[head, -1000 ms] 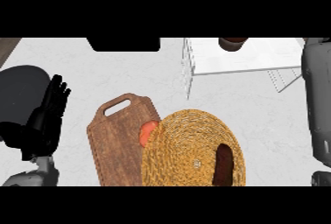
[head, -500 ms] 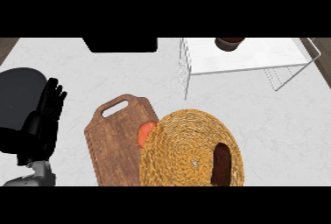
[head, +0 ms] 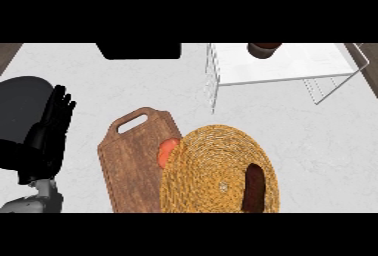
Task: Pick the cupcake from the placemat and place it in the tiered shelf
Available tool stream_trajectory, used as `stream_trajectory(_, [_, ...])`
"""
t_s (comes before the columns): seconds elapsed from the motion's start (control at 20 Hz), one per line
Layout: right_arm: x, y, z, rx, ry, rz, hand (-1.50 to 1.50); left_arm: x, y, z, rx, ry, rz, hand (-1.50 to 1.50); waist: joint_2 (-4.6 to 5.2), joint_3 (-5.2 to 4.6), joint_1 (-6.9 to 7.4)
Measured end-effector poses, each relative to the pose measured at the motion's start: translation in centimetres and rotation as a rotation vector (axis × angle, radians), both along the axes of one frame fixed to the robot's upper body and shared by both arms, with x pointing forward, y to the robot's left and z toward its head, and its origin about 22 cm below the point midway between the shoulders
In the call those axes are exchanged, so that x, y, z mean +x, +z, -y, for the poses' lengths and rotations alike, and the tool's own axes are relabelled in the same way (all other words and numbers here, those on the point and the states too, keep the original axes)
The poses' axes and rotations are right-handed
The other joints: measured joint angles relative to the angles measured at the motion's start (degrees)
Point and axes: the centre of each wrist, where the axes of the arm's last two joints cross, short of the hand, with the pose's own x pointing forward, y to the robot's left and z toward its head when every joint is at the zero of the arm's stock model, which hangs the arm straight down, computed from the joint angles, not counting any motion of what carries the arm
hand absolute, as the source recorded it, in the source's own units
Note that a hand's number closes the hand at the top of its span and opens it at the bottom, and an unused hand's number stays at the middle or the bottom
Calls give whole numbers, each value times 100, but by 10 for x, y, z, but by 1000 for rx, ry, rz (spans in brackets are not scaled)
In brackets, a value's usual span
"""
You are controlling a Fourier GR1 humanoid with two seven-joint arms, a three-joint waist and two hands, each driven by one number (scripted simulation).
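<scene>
The cupcake [head: 264, 49] is seen on the tiered shelf [head: 295, 65] at the table's [head: 148, 85] far edge. The left hand [head: 52, 125] is held open, empty, by the left edge.

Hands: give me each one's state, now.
Left hand: open, fingers straight, holding nothing.
Right hand: not in view.

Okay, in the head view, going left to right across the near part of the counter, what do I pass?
left hand, resting open → wooden cutting board → orange item at the mat's left edge → woven placemat → dark brown item lying on the mat's right part
</scene>
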Motion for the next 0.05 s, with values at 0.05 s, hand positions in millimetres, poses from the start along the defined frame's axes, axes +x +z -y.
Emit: stream_trajectory(0.05, [-6, 0, 7, 0, 8, -1, -150, 3, -2, 3, -2, -1, 0, 0, 3, -1, 1])
